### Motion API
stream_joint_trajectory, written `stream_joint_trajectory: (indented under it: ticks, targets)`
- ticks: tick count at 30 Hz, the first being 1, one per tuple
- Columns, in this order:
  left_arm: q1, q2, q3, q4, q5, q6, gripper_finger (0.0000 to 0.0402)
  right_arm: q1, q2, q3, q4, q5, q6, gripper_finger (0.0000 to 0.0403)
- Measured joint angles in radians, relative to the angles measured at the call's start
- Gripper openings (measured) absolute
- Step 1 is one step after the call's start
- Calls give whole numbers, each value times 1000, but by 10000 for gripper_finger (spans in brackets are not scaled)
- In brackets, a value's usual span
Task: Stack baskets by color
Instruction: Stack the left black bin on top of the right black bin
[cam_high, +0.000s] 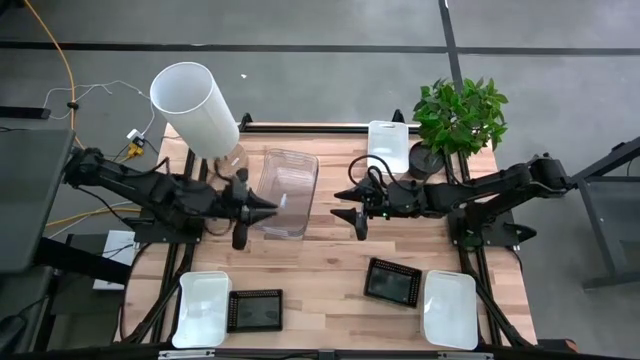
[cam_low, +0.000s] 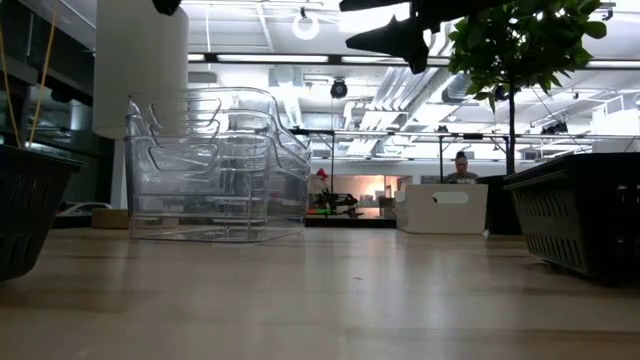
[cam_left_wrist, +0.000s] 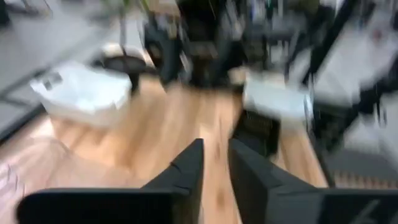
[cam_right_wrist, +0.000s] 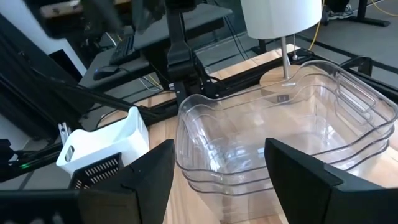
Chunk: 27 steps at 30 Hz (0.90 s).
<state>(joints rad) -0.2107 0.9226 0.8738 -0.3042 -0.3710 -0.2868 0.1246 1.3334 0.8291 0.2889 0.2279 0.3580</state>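
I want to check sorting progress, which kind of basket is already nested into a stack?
The clear see-through plastic baskets, nested together at mid-table between the two grippers. The white opaque baskets and small black mesh baskets lie singly around the table.

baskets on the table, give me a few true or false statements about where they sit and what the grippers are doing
1. The clear baskets sit nested in one stack. True.
2. The right gripper holds a black basket. False: it is open and empty, hanging beside the clear stack.
3. A white basket sits next to the potted plant. True.
4. All black baskets are stacked together. False: one black basket lies near the front left and another near the front right, apart.
5. The left gripper is at the clear stack's edge. True.
6. The tall white cylinder lies flat inside a white basket. False: it stands on the table to the left of the clear stack.
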Motion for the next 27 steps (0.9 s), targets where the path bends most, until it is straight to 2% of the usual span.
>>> stream_joint_trajectory:
  ticks: [3, 6, 9, 13, 19, 27]
  targets:
    - [-46, 74, 101, -181, 37, -48, 104, 0, 0, 0, 4, 0, 0, 236]
    - [-109, 139, 152, -275, 87, -120, 142, 0, 0, 0, 3, 0, 0, 236]
    - [-186, 204, 159, -318, 154, -217, 177, 0, 0, 0, 2, 0, 0, 236]
    - [-290, 311, 158, -395, 191, -332, 212, 0, 0, 0, 0, 0, -1, 236]
    - [-390, 503, 158, -423, 229, -411, 229, 0, 0, 0, 0, 0, -25, 236]
    - [-408, 700, 158, -426, 248, -476, 228, 0, 0, 0, -14, 0, -27, 236]
